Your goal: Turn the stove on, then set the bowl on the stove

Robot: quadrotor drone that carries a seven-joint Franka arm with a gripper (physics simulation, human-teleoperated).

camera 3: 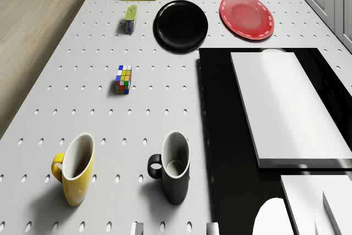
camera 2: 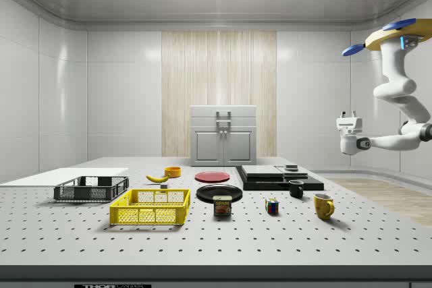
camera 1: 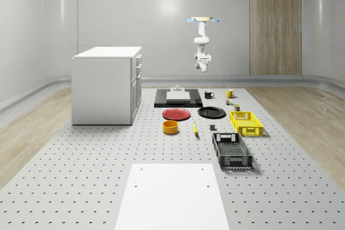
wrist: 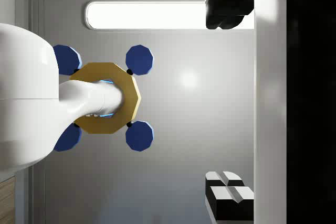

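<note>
Hovering high beyond the desk's [camera 1: 81, 187] far end, above the stove [camera 1: 178, 98], drone [camera 1: 203, 20] cut off at the side view's right. Fingers [wrist: 229, 9] spread, holding nothing. Bowl [camera 1: 171, 127] near red plate [camera 1: 177, 114]. Can [camera 2: 222, 206] label possibly "SPAM". Pale-walled room, wooden floor.

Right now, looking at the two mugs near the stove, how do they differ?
The yellow mug is bright yellow, while the black mug is black. The black mug stands right beside the stove edge; the yellow mug stands farther from it, toward the table's outer side. In the side view the yellow mug sits nearer that camera than the black mug. Both stand upright, open end up, each with one handle, and look similar in size.
</note>
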